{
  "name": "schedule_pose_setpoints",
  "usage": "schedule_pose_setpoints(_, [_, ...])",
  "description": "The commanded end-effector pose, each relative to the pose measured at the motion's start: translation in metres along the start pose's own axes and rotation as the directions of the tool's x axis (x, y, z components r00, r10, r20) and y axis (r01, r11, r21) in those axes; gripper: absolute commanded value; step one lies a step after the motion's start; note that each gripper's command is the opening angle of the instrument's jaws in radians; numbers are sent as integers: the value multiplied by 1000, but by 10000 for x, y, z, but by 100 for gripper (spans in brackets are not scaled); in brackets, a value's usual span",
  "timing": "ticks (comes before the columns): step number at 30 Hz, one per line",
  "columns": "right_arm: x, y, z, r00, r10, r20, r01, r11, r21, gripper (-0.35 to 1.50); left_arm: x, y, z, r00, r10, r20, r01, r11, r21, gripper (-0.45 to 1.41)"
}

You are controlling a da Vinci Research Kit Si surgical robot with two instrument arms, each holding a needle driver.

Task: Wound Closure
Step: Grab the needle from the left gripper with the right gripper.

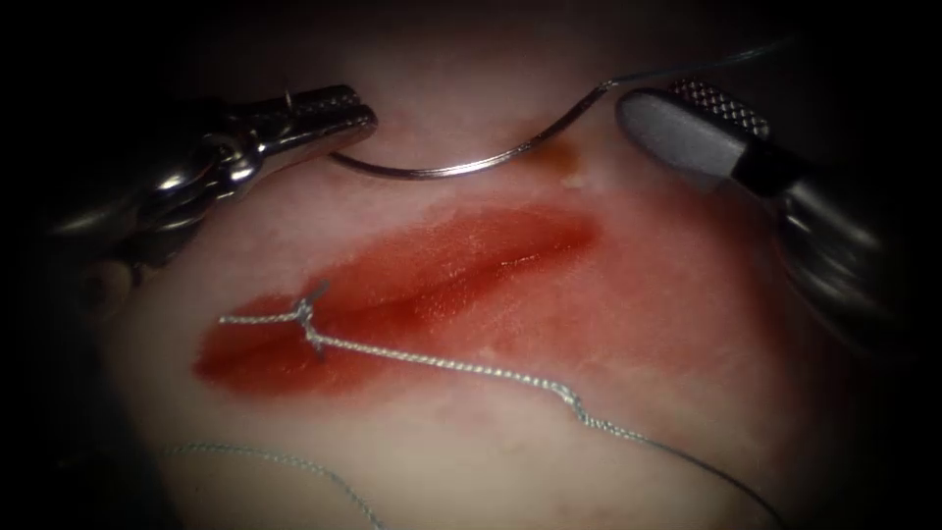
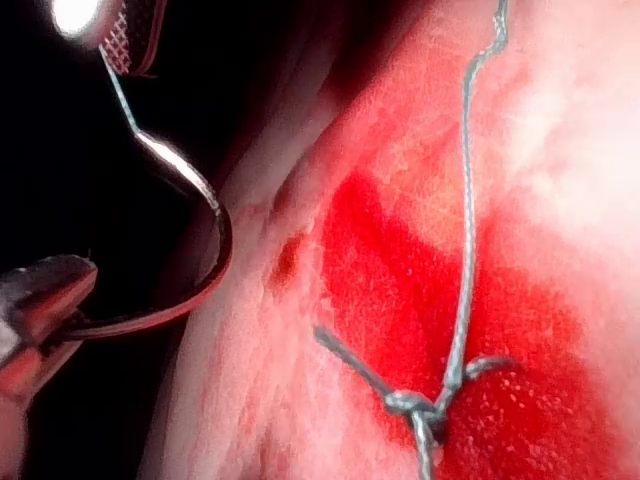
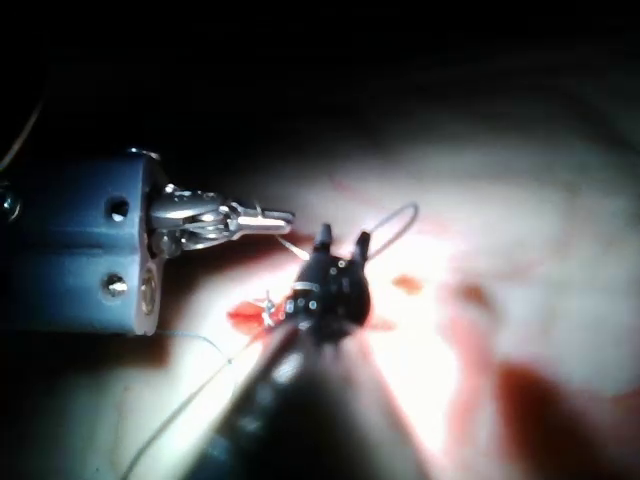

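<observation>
Steel needle [image 1: 442, 169] lies free of the tissue [image 1: 628, 324], beyond the cut [image 1: 461, 280]; left tool [image 1: 339, 116] clamps its tip end. Right tool [image 1: 687, 123] open, empty, by the needle's thread [image 1: 471, 369] end.

My left arm's shiny steel ridged-jaw tool [image 1: 334, 113] has a jointed metal wrist; my right arm's grey cross-hatched-jaw tool [image 1: 687, 123] meets a black collar.

Tissue [image 1: 442, 461] is seen pale pink, w/ red fluid [image 1: 412, 294] stained along the cut [image 1: 510, 263]. Thread [image 1: 461, 368] is seen grey-white, twisted pattern. Needle [image 1: 461, 165] is silver. Left tool [image 1: 329, 116] is shiny steel, ridged; right tool [image 1: 687, 123] is matte grey, cross-hatched inside.
</observation>
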Motion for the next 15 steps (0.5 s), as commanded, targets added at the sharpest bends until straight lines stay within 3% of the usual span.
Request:
schedule_pose_setpoints(1, [-1, -25, 12, 1000, 14, 7, -14, 1000, 12, 37, -11, -2, 7, 1000, 11, -2, -11, 1000, -16, -45])
schedule_pose_setpoints(5, [-17, -47, 24, 991, 132, -27, -131, 991, 25, 56, -17, -11, 13, 1000, -5, 12, 6, 995, -101, -45])
schedule_pose_setpoints(11, [-29, -49, 29, 970, 237, -59, -239, 970, -31, 51, -27, -4, 9, 998, 60, 32, -50, 968, -245, -45])
schedule_pose_setpoints(15, [-27, -44, 29, 964, 247, -96, -255, 964, -80, 49, -26, -5, 6, 997, 66, 28, -56, 965, -257, -45])
